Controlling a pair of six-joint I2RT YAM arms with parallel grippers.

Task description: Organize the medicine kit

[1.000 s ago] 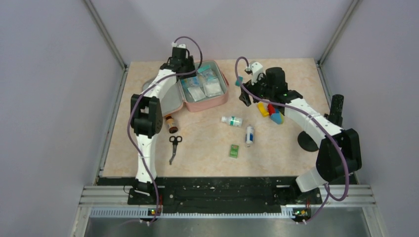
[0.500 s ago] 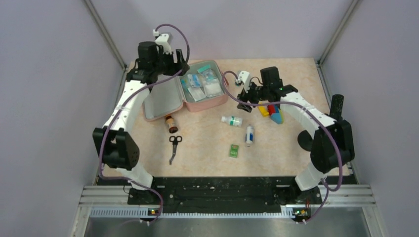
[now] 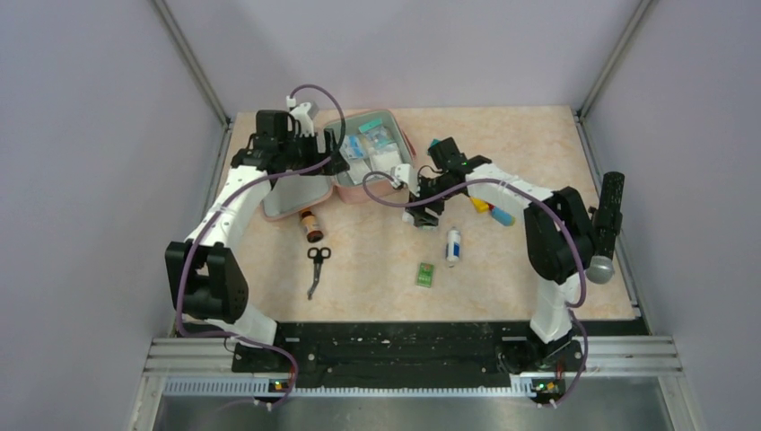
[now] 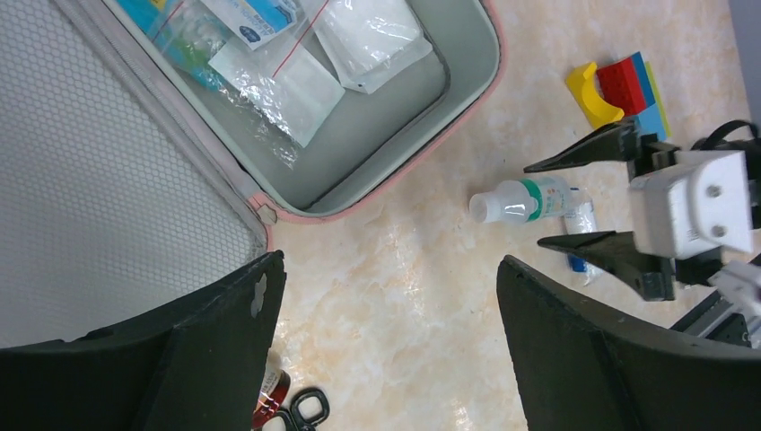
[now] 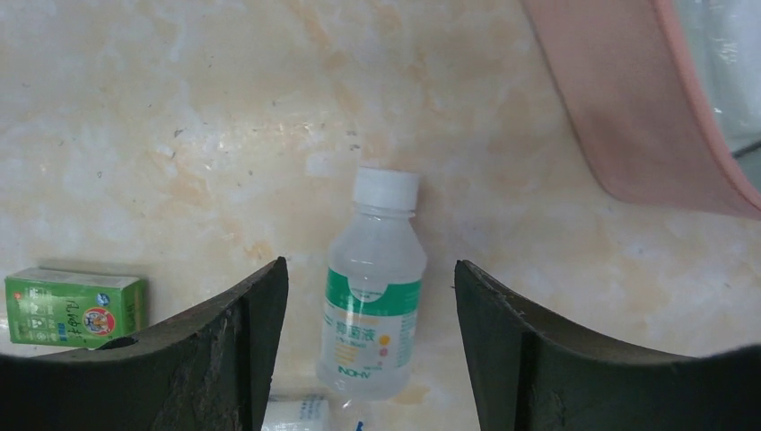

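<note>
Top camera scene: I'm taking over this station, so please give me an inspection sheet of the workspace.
Surface: beige marbled table, no spills seen.
Job's things: medicine kit lies open, sachets in its tray.
Clutter: clear bottle, white tube, green box, scissors, brown bottle, coloured blocks, all outside the kit.
Hands: left hand open, empty, over the kit's edge; right hand open, straddling the clear bottle.
Cables: purple cables loop along both arms; no snag seen.
Surroundings: grey walls, metal rail at near edge.

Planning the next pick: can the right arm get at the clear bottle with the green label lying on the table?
Probably yes: the right tool hangs open over the bottle, fingers either side, nothing lying across it.
</note>
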